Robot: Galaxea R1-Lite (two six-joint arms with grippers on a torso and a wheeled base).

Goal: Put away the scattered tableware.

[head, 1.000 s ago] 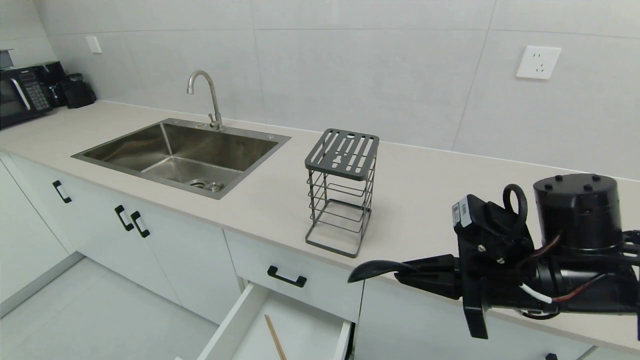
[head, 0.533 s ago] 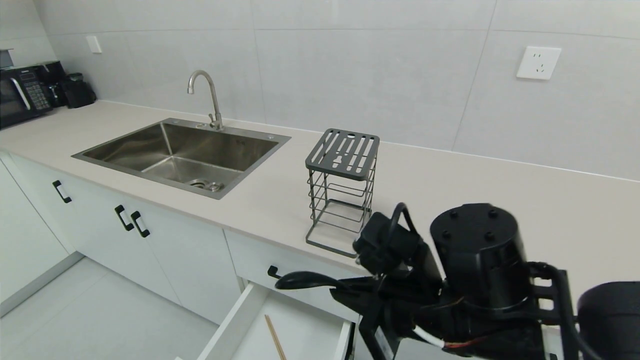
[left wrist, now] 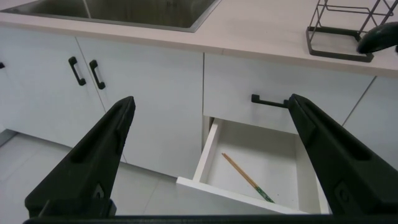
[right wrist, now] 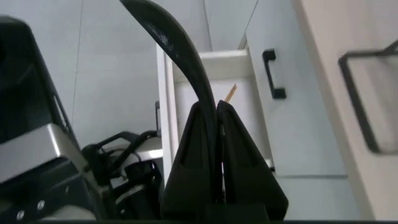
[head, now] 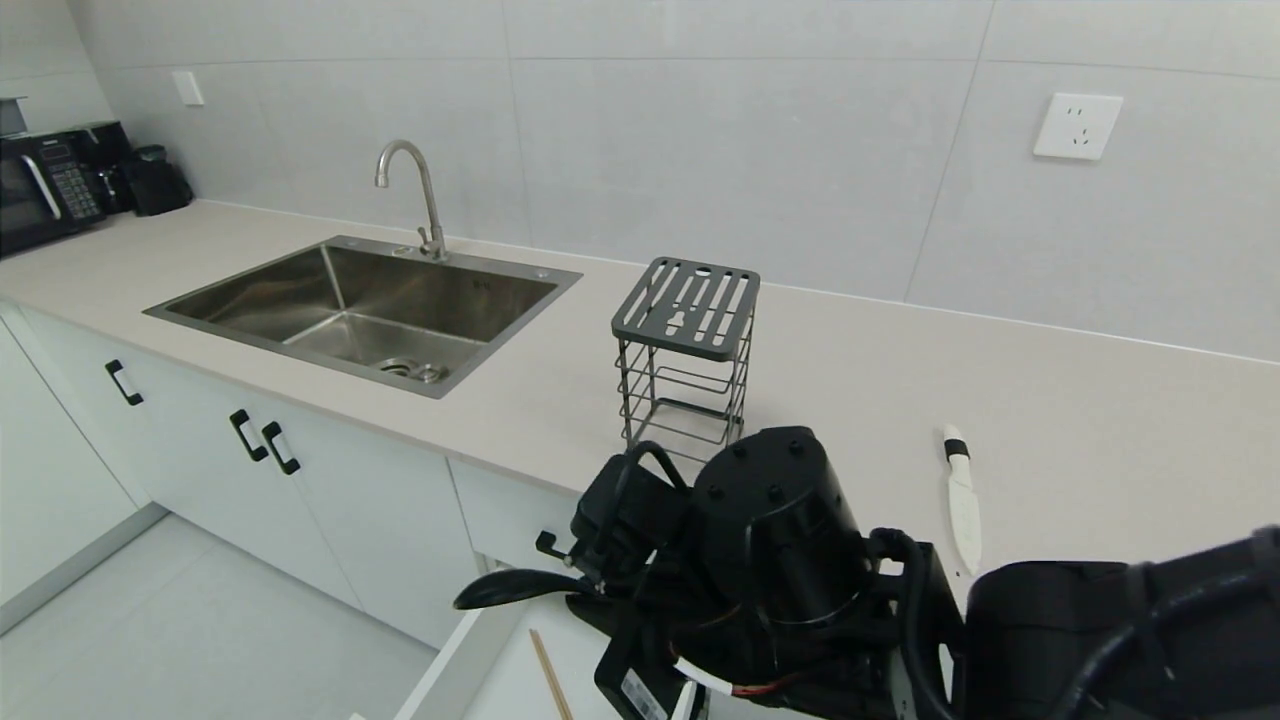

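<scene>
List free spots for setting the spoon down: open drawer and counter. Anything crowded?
Drawer: floor bare on both sides of the diagonal pair of chopsticks. Counter: bare between sink and rack, and between rack and knife. Tightest: over the drawer, where the right gripper holds the spoon.

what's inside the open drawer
The drawer holds a pair of wooden chopsticks lying slantwise on its white floor; nothing else shows there. Its back part cannot be seen, covered by the closed drawer front above it.
</scene>
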